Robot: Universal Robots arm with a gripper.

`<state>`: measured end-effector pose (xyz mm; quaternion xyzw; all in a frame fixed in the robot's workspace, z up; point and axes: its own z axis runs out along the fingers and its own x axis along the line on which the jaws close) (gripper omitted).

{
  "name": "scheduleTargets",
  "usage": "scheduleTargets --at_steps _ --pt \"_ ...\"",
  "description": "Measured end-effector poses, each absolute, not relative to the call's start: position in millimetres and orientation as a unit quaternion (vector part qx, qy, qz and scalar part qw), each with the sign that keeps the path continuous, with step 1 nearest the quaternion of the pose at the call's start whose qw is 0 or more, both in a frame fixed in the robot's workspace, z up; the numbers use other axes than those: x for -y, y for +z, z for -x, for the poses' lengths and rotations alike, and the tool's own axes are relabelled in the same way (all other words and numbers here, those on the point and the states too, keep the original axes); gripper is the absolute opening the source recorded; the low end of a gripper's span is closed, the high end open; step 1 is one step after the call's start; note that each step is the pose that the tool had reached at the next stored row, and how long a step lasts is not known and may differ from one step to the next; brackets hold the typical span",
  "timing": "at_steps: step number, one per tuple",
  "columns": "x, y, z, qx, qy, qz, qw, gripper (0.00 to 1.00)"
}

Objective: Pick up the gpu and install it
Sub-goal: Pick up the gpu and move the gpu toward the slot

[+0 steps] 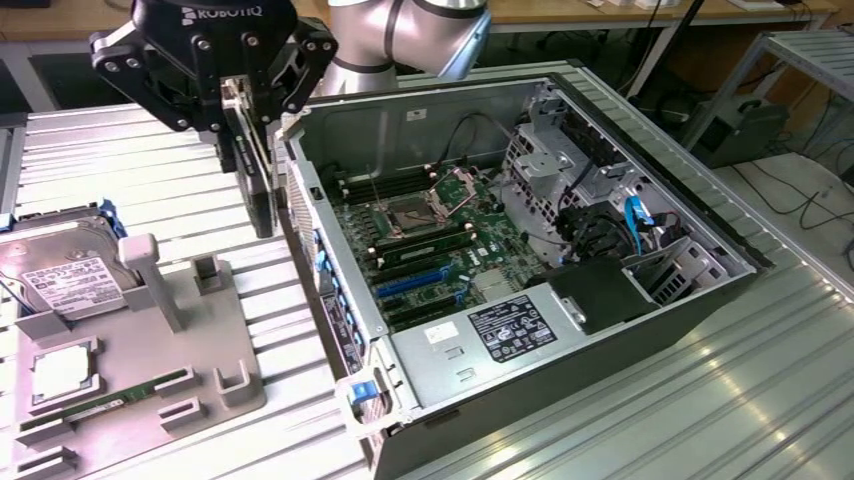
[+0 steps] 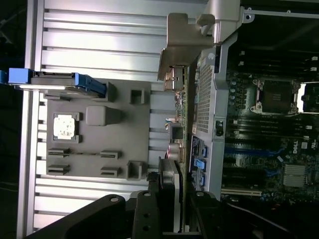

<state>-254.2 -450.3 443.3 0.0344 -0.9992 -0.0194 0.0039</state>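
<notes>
The gpu (image 1: 258, 175), a thin dark card, hangs on edge from my gripper (image 1: 248, 105), which is shut on its upper edge. It is lifted above the slatted table, just outside the left wall of the open computer case (image 1: 310, 215) as seen in the exterior view. In the wrist view the gpu (image 2: 180, 124) appears edge-on with its silvery end bracket (image 2: 182, 42) at the far end, running alongside the case wall. My gripper (image 2: 172, 204) clamps it from both sides. Blue expansion slots (image 1: 407, 283) lie on the motherboard inside the case.
A grey holder tray (image 1: 160, 370) sits on the exterior view's left, carrying a hard drive (image 1: 60, 275), a processor chip (image 1: 60, 372) and a memory stick (image 1: 114, 403). Inside the case are a processor socket (image 1: 407, 210), drive cages (image 1: 561, 170) and cables (image 1: 627, 225).
</notes>
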Motion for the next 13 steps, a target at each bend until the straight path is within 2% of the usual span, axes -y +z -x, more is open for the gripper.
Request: scheduleTargets --at_steps 13 --pt "450.3 442.9 214.3 0.999 -0.019 -0.034 0.004 0.28"
